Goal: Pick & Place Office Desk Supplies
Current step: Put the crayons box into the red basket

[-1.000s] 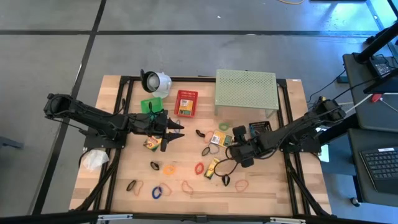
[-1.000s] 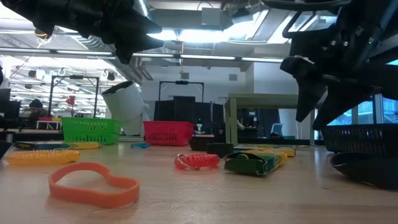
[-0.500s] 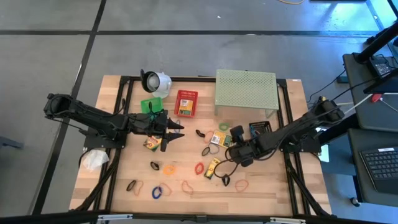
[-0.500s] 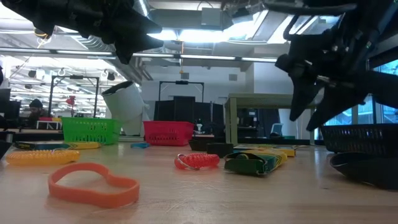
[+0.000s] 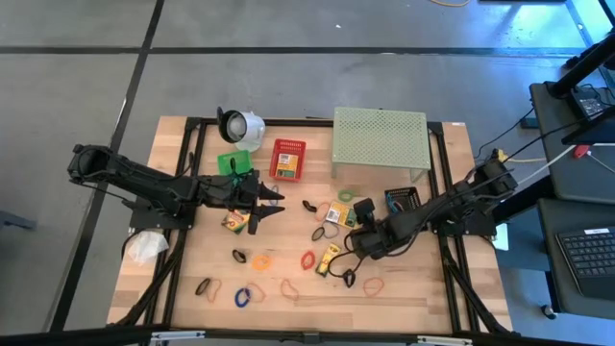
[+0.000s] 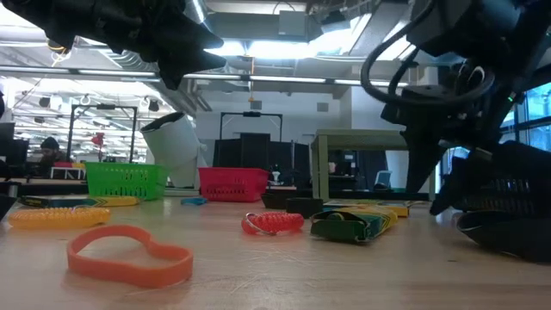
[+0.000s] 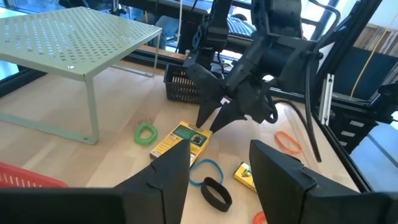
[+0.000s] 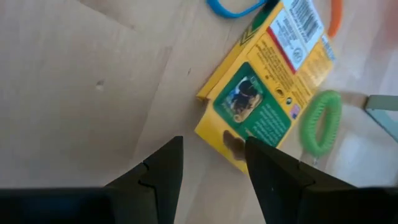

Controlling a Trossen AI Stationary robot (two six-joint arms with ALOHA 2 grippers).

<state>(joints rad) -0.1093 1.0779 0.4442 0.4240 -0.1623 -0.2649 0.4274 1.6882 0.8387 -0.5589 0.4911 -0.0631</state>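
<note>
A yellow-and-green crayon box (image 8: 267,93) lies flat on the table right of centre (image 5: 338,213). My right gripper (image 8: 211,168) is open and hangs just above the box's near corner, pointing steeply down; in the left wrist view it (image 7: 210,119) stands over the box (image 7: 180,138). My left gripper (image 5: 274,200) is open and holds nothing, hovering left of centre beside another crayon box (image 5: 234,223). A third crayon box (image 5: 329,258) and several rubber-band loops lie toward the near edge.
A green coil loop (image 8: 323,121) and a blue loop (image 8: 239,6) lie close to the box. At the far side stand the pale green shelf (image 5: 380,142), a red basket (image 5: 287,159), a green basket (image 5: 231,161) and the white round object (image 5: 240,125). A black basket (image 5: 402,199) sits behind my right gripper.
My right gripper has come down toward the crayon box right of centre, shifting slightly toward the table's left edge and tipping more steeply downward. Its fingers have stayed open.
</note>
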